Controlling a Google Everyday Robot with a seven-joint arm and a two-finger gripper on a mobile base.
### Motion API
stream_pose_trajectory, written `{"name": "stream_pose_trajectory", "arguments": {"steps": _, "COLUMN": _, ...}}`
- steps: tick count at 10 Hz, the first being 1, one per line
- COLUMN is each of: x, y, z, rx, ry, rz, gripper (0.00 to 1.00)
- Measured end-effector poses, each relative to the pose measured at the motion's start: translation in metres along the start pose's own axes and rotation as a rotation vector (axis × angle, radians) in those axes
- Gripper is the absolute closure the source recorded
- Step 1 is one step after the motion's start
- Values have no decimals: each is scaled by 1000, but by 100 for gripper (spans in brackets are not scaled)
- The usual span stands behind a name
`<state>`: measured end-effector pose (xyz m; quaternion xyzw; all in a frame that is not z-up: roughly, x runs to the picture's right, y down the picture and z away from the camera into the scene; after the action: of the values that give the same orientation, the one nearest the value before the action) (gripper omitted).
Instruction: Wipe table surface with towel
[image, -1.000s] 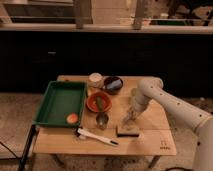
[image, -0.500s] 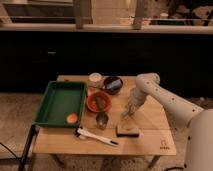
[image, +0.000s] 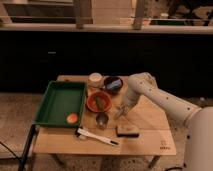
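On the left of the counter (image: 150, 131) sits a green tray (image: 59, 100) with a small orange round thing (image: 72, 118) in its near right corner. Right of the tray, along the front edge, lies a white-handled utensil (image: 97, 136), its handle running left to right. Behind it stand a small metal cup (image: 102, 120), an orange bowl (image: 98, 101), a pale cup (image: 95, 79) and a dark bowl (image: 113, 84) at the back. Next comes the pincer (image: 120, 112), hanging low over the middle of the counter just right of the metal cup, on the one arm, which reaches in from the right. I cannot tell whether it is spread or pressed together, and it does not appear to be holding anything. The towel (image: 127, 131), a small folded pad, lies flat on the counter near the front edge, just toward the camera from the pincer and slightly to its right, seemingly apart from it. Its long axis runs left to right, parallel with the front edge. My judgement is that the coming move is to the right over the counter, with bare counter there for the wiping stroke.
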<state>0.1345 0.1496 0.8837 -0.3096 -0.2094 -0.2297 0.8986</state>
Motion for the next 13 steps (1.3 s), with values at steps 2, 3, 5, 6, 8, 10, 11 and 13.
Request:
{"name": "stream_pose_trajectory", "arguments": {"steps": 2, "x": -7, "y": 17, "z": 4, "rx": -13, "ry": -15, "rz": -21, "gripper": 100}}
{"name": "stream_pose_trajectory", "arguments": {"steps": 3, "x": -6, "y": 21, "z": 4, "rx": -15, "ry": -16, "rz": -17, "gripper": 100}}
{"name": "stream_pose_trajectory", "arguments": {"steps": 5, "x": 6, "y": 31, "z": 2, "rx": -15, "ry": -8, "rz": 8, "gripper": 100}}
{"name": "stream_pose_trajectory", "arguments": {"steps": 6, "x": 23, "y": 42, "z": -2, "rx": -16, "ry": 15, "rz": 55, "gripper": 100}}
{"name": "stream_pose_trajectory", "arguments": {"steps": 8, "x": 41, "y": 42, "z": -5, "rx": -10, "ry": 43, "rz": 106, "gripper": 100}}
{"name": "stream_pose_trajectory", "arguments": {"steps": 10, "x": 58, "y": 26, "z": -6, "rx": 3, "ry": 70, "rz": 143, "gripper": 100}}
{"name": "stream_pose_trajectory", "arguments": {"steps": 11, "x": 65, "y": 13, "z": -6, "rx": 8, "ry": 78, "rz": 157, "gripper": 100}}
{"name": "stream_pose_trajectory", "arguments": {"steps": 13, "x": 64, "y": -6, "z": -5, "rx": 15, "ry": 82, "rz": 151, "gripper": 100}}
